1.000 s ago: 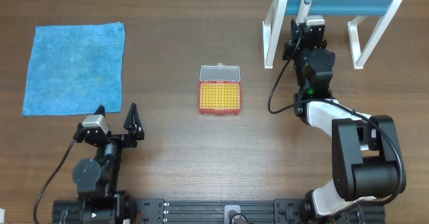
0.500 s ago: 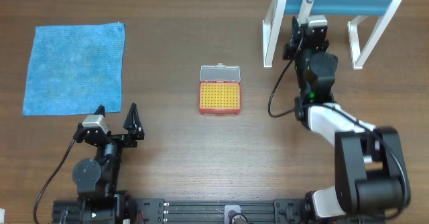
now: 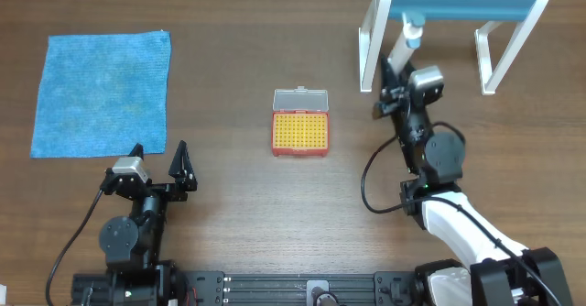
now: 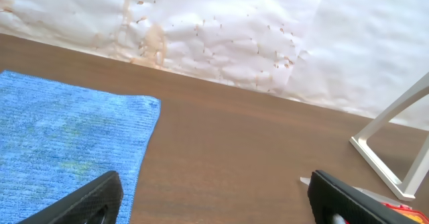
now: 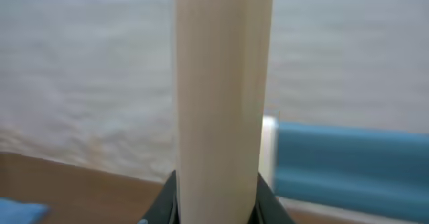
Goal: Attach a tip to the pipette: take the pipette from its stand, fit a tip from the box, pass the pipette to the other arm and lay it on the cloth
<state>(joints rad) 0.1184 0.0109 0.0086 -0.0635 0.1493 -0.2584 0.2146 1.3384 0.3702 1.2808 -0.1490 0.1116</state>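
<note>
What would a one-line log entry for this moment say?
right gripper: shut on pipette, near stand | left gripper: open, near cloth | tip box: lid open

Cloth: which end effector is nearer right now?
Left. The left end effector sits open just off the cloth's near right corner; the right end effector is across the table by the stand, shut on the pipette.

Pipette (image 3: 406,40) tilted, just beside stand (image 3: 462,0); tip box (image 3: 300,125) open.
</note>
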